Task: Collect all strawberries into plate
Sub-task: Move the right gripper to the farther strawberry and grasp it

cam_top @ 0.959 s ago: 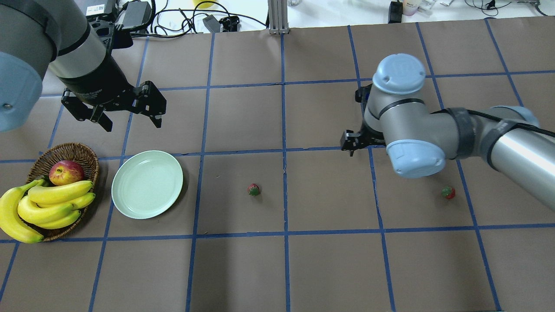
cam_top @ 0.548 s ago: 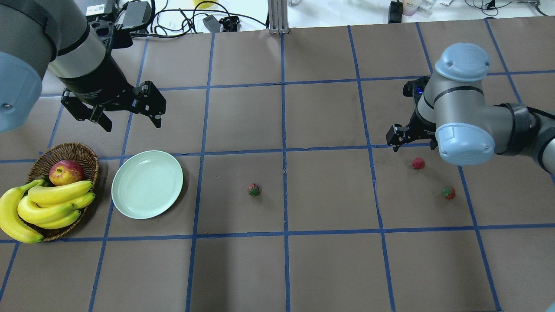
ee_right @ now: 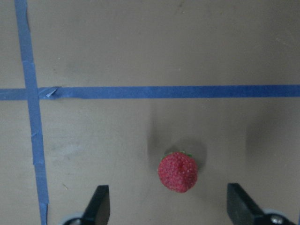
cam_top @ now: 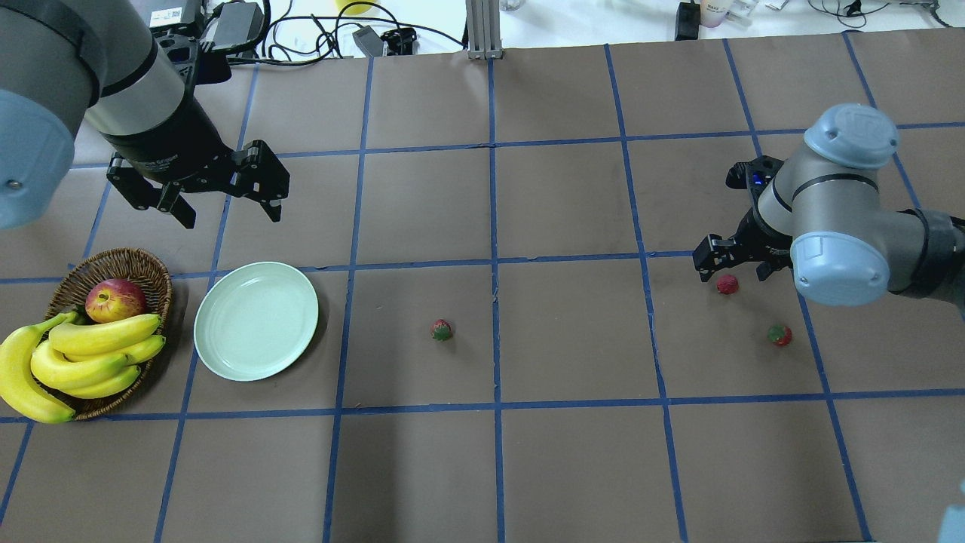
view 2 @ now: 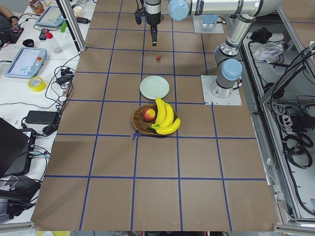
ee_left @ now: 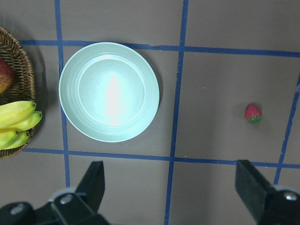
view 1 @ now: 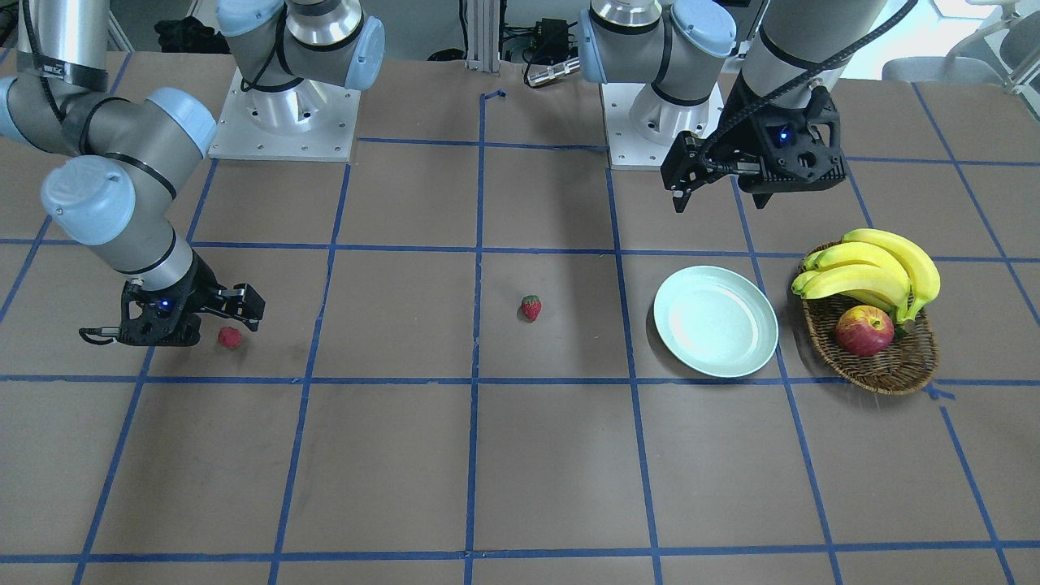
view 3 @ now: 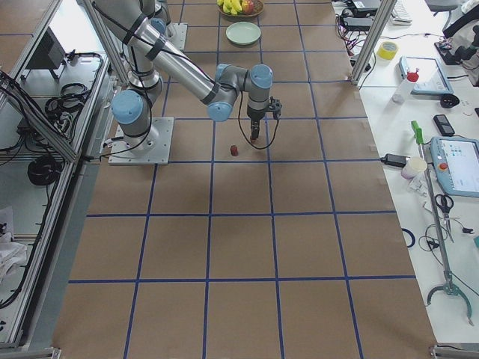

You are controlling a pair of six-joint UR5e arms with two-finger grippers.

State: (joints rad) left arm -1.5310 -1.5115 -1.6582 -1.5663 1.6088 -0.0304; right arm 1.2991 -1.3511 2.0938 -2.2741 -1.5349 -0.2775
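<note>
Three strawberries lie on the brown table: one in the middle [cam_top: 442,329] [view 1: 531,307], one far right [cam_top: 727,283] [view 1: 230,336] and one nearer the robot [cam_top: 779,335]. My right gripper [cam_top: 733,270] [view 1: 213,325] is open and low over the far right berry. In the right wrist view that berry [ee_right: 177,172] sits on the table between the spread fingers [ee_right: 99,206], untouched. The mint-green plate [cam_top: 207,332] [view 1: 662,321] is empty at the left. My left gripper [cam_top: 228,213] [view 1: 721,199] is open and empty, hovering behind the plate, which also shows in the left wrist view [ee_left: 65,91].
A wicker basket [cam_top: 113,260] with a red apple [cam_top: 114,299] and bananas [cam_top: 90,354] stands left of the plate. Blue tape lines divide the table into squares. Cables and boxes lie beyond the far edge.
My right arm has swung to the right, uncovering the far right strawberry, and its gripper now sits over that berry. The left arm has not moved.
</note>
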